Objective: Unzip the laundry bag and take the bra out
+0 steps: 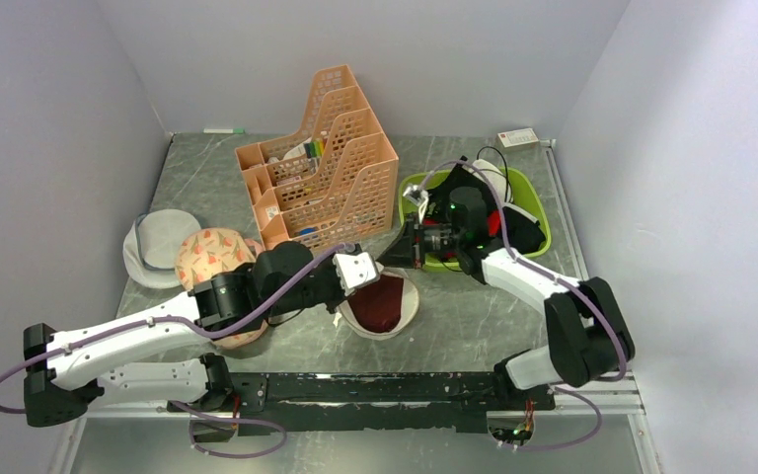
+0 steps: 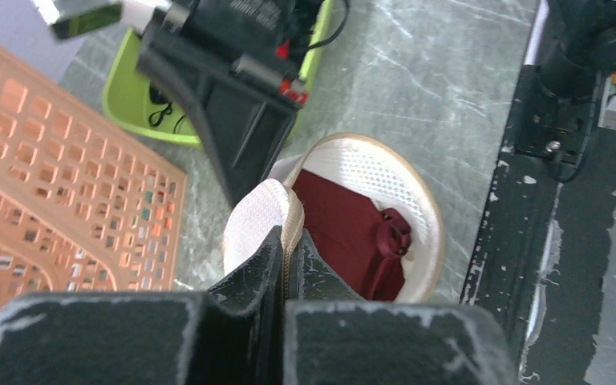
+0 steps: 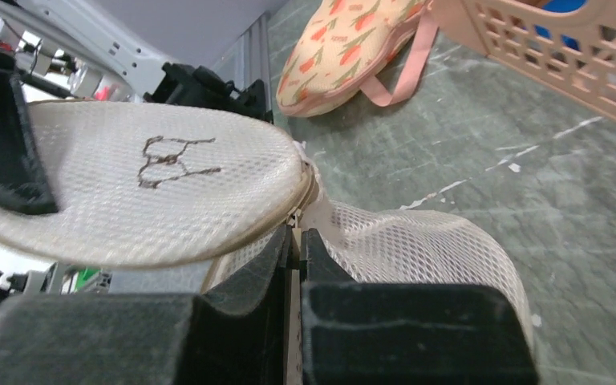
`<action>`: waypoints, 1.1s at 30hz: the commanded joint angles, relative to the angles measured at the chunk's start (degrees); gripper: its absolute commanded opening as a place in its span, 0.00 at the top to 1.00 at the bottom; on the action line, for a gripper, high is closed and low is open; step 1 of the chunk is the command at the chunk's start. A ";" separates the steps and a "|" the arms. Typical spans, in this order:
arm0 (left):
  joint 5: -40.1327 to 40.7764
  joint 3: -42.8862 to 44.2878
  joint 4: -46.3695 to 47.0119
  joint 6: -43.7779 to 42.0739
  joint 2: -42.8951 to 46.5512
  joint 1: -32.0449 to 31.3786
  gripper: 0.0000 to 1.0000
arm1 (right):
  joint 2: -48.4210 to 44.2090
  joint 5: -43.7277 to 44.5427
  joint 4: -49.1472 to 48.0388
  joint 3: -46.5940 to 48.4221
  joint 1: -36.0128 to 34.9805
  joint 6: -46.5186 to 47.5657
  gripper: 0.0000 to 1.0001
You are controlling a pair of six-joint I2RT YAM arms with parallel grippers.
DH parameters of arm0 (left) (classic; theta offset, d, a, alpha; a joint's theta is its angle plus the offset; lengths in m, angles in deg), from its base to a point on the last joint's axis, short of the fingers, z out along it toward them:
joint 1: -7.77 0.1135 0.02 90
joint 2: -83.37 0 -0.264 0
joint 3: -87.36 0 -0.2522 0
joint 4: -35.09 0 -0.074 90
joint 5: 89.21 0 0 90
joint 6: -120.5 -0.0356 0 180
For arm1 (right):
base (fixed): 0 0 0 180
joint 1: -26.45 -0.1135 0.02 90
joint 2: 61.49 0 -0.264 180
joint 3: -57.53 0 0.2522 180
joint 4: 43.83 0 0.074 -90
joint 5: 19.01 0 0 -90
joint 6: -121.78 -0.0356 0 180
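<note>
Found the laundry bag on the table, near its middle and just ahead of the arm bases, with the zipper parted and the interior exposed. Noted the bra lying inside the open mesh shell, dark maroon against white. Saw, in the right wrist view, one beige face with a small bra icon lifted away from the body. Recorded the left gripper closed on the zipper edge of the bag, jaws pressed together on the fabric. Recorded the right gripper likewise clamped on the zipper seam, close beside the left. Located a peach file organizer behind the bag, a green tray to the right rear beneath the right arm, a floral pouch to the left under the left arm, and a greyish round flat bag just beside that pouch, farther left.
</note>
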 commanded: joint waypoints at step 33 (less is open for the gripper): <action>3.41 6.09 -3.49 30.81 -5.03 15.36 0.93 | -18.61 46.08 45.09 9.33 -9.60 6.64 0.40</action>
